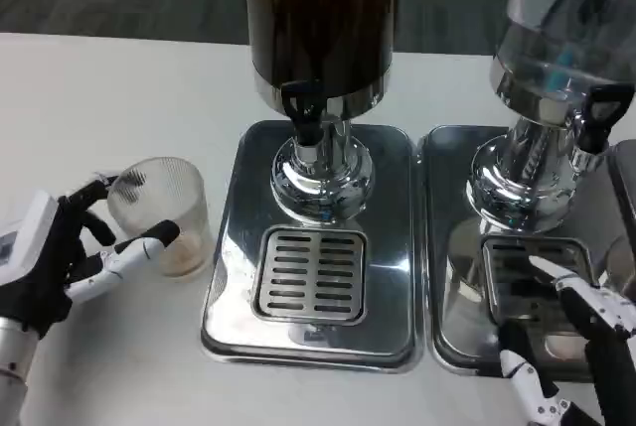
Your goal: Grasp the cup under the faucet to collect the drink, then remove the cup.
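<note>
Now my left hand (60, 262) wraps its fingers around the ribbed clear cup (159, 213) at lower left; next I carry it under the dark dispenser's faucet (301, 108), right hand (586, 347) idle, fingers spread, holding nothing

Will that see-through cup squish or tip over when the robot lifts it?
The ribbed clear cup looks thin, so it may flex under the left hand. With only a little drink at the bottom, it is probably light and easy to tip.

Bright even overhead light, glare on chrome trays (397, 247), slightly soft focus
</note>
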{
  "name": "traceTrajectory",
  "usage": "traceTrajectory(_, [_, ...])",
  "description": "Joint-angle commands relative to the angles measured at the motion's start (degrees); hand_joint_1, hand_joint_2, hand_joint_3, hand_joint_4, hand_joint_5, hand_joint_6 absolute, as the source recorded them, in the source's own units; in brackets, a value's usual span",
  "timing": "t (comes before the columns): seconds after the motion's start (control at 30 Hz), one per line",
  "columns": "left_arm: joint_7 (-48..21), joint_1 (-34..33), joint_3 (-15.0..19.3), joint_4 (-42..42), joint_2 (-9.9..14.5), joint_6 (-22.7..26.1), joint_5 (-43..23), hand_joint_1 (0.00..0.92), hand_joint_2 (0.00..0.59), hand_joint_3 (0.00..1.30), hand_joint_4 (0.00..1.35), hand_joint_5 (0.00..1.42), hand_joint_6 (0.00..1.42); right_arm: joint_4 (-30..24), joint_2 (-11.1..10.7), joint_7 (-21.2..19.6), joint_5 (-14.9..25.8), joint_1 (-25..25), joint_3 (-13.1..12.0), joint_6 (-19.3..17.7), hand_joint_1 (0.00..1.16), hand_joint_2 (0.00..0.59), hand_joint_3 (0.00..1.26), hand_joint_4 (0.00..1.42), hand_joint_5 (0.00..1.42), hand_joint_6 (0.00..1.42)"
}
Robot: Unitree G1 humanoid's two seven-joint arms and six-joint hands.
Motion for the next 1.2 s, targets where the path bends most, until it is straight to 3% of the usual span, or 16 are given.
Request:
traceTrajectory(0.03, [0.61,1.21,0.88,-0.42,1.65,-0.79,-0.25,0.174,0.205,0.40,0.42,0.68,1.00,0.17,-0.22,0.32,0.58,-0.13,0.12,-0.67,0.30,0.415,0.30,0.38,0.33,0.22])
traceTrajectory(0.53, [0.38,1.40,2.44,-1.68,2.36,-2.27,-0.49,0.170,0.196,0.40,0.42,0.69,1.00,0.37,-0.10,0.38,0.64,-0.74,0.52,-0.35,0.30,0.415,0.30,0.38,0.33,0.22])
traceTrajectory(1.2, [-0.91,1.89,3.11,-6.36,1.57,-5.78,-0.97,0.169,0.195,0.40,0.42,0.69,0.99,-0.28,0.20,-0.35,0.30,0.87,0.62,-0.74,0.30,0.415,0.30,0.39,0.33,0.22])
